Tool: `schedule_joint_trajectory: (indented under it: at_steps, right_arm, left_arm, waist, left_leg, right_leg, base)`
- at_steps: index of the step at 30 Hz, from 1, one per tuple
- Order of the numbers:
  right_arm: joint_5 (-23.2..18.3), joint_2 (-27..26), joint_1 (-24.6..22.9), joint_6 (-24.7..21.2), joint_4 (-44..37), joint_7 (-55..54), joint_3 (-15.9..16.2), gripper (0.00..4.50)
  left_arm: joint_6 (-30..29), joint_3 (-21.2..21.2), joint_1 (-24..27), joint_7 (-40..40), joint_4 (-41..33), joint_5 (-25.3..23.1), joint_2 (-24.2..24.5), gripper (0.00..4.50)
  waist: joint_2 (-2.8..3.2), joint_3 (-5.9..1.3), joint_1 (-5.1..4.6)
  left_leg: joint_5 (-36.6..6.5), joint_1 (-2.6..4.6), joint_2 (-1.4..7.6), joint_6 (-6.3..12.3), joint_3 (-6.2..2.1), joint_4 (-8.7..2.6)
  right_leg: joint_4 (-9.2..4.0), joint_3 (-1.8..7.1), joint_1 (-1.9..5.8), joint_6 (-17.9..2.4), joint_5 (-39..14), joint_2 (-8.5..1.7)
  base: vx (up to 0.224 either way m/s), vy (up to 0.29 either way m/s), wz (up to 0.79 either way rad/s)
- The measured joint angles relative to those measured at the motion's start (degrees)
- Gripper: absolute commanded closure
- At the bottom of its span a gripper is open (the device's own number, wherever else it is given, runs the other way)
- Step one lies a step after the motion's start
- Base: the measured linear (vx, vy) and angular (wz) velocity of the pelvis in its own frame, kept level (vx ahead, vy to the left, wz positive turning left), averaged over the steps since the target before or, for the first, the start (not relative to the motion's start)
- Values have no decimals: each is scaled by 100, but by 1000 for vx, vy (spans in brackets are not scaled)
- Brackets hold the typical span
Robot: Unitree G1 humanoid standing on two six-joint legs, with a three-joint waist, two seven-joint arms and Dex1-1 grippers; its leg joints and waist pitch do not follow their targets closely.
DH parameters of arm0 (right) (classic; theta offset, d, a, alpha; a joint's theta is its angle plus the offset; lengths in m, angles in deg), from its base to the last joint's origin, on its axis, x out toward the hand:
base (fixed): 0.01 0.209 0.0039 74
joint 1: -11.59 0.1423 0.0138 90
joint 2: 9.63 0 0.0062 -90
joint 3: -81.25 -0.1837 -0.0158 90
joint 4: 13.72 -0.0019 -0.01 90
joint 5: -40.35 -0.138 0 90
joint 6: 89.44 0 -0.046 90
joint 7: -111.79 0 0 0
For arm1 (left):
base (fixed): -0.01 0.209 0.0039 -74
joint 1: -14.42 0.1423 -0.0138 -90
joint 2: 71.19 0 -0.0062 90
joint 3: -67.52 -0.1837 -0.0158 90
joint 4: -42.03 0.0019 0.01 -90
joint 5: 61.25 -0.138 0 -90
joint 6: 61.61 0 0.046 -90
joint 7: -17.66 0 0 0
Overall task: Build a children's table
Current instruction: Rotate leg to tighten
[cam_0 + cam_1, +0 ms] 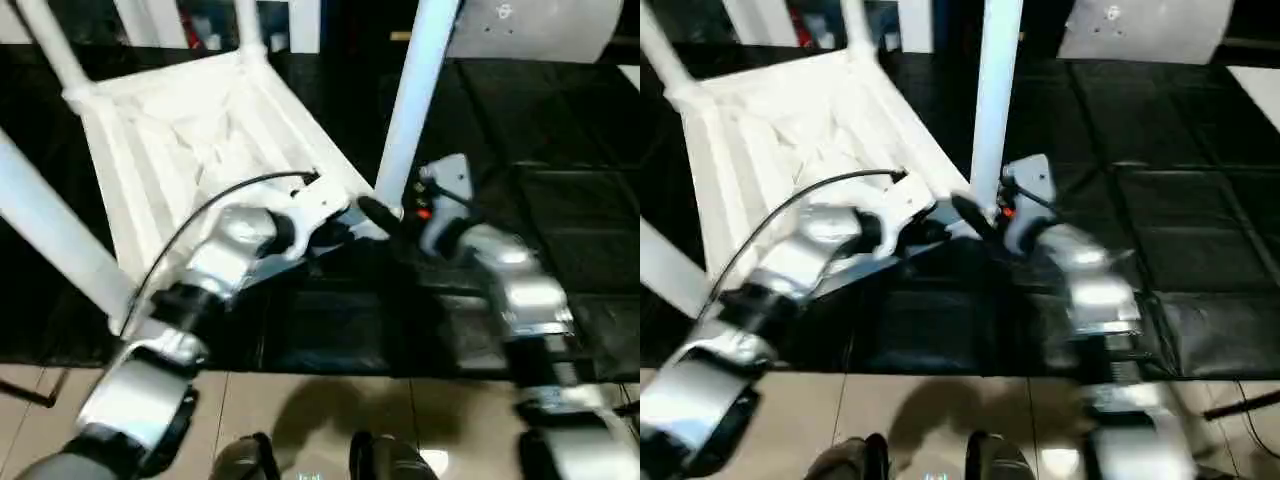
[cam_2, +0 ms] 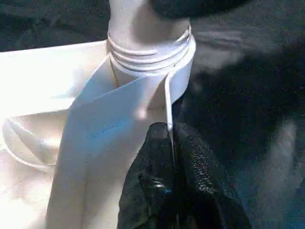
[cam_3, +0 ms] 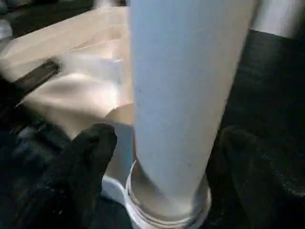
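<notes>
The children's table lies upside down on the black mat, its ribbed white underside (image 1: 190,140) facing up. An upright white leg (image 1: 415,90) stands in the near corner socket (image 2: 152,62). My left gripper (image 2: 169,131) is shut on the thin rim of the top just beside that socket. My right gripper (image 3: 169,143) stands open around the foot of this leg, with a black finger (image 3: 90,152) on either side and apart from it. Other legs rise at the left (image 1: 50,230) and at the far corners (image 1: 50,45).
The black mat (image 1: 560,200) spreads to the right of the table. Pale floor tiles (image 1: 300,410) run along the near edge, where my feet show. A grey panel (image 1: 530,30) sits at the far right. A black cable (image 1: 200,215) arcs over my left forearm.
</notes>
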Motion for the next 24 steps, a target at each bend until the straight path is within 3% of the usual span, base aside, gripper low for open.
schedule_joint_trajectory:
  at_steps: [10, 17, 24]
  right_arm:
    - [-435, 637, 144, 396, 421, 2215, 334, 61]
    - [-522, 777, 295, 540, 796, 3109, 579, 132]
    - [-522, 750, 447, 599, 1147, 3457, 739, 189]
  left_arm:
    - [419, -266, 260, -1334, -400, 177, 647, 450]
    - [541, -397, 370, -1827, -654, 241, 847, 450]
    - [539, -461, 390, -2019, -755, 244, 902, 450]
  waist:
    - [-1, -1, 153]
    - [-1, -1, 271]
    - [-2, -1, 290]
  left_leg:
    - [7, 6, 2, 7, 0, 38]
    - [6, 0, 3, 9, 1, 47]
    - [6, -2, 3, 9, 1, 57]
  right_leg:
    - [23, 4, 14, -10, 7, -5]
    - [27, 3, 12, -10, 7, -6]
    - [31, 3, 13, -11, 8, -8]
  base:
    - [0, 0, 0]
    - [0, 0, 0]
    - [0, 0, 0]
